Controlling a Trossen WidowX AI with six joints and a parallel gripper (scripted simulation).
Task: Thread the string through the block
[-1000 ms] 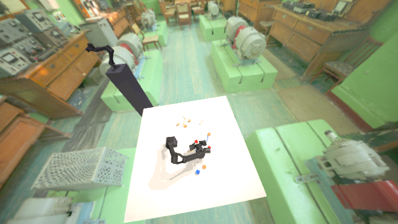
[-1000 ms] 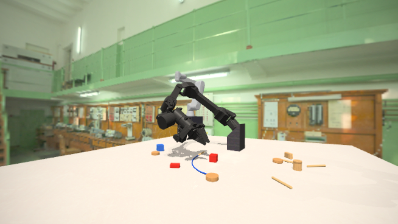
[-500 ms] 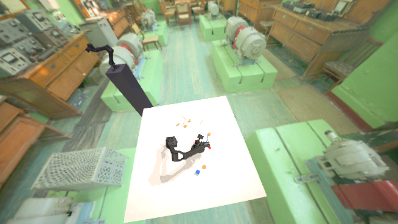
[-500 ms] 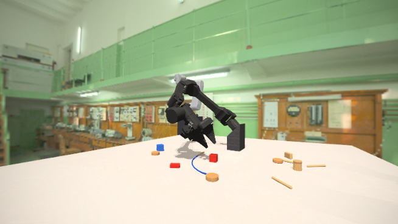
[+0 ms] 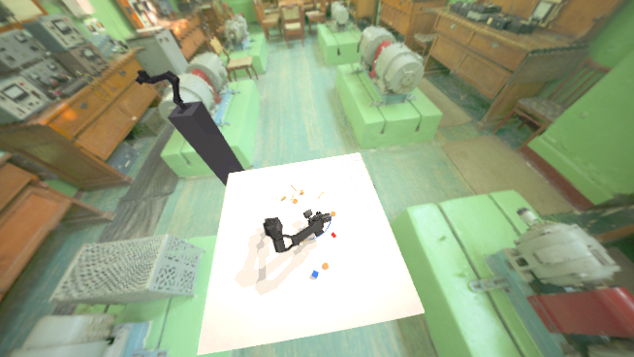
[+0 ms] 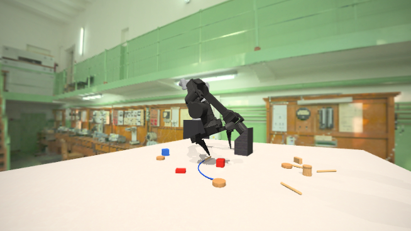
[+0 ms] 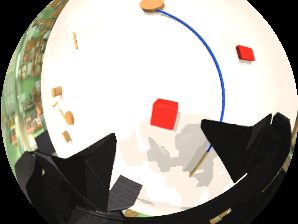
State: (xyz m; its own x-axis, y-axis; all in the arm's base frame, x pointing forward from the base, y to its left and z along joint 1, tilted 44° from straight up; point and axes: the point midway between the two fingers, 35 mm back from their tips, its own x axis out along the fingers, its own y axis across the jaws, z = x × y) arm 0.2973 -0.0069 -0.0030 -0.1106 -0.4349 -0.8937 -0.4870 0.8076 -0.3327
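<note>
The red cube-shaped block point(image 6: 220, 162) point(image 7: 164, 114) stands flat on the white tabletop point(image 5: 368, 291) point(image 6: 110, 201) point(image 7: 110, 60), bright and evenly coloured, with crisp edges. Its hole cannot be made out from these angles, and the arm hides it from above. It lies inside the curve of the thin, smooth blue string point(image 5: 328, 230) point(image 6: 198, 171) point(image 7: 223, 90), apart from it.

One end of the string meets the round, flat wooden button point(image 5: 332, 213) point(image 6: 219, 182) point(image 7: 152, 5), which is toward the tabletop's right edge in the top view. The other end carries the slim tan wooden stick point(image 6: 208, 158) point(image 7: 199, 164), outside the block and near one fingertip; whether they touch cannot be told.

The black tool point(image 5: 312, 224) point(image 6: 220, 152) point(image 7: 160, 131) is spread almost fully open, low above the tabletop, with nothing in its grip.

A small red piece point(image 5: 333, 235) point(image 6: 180, 171) point(image 7: 245, 53) lies outside the curve. The blue cube point(image 5: 315, 275) point(image 6: 165, 152) sits beside an orange-brown wooden disc point(image 5: 325, 266) point(image 6: 160, 157), toward the bottom edge from above. Loose tan wooden sticks point(image 5: 320, 195) point(image 6: 291, 188) point(image 7: 75, 40) and small wooden pieces lie toward the top edge.
</note>
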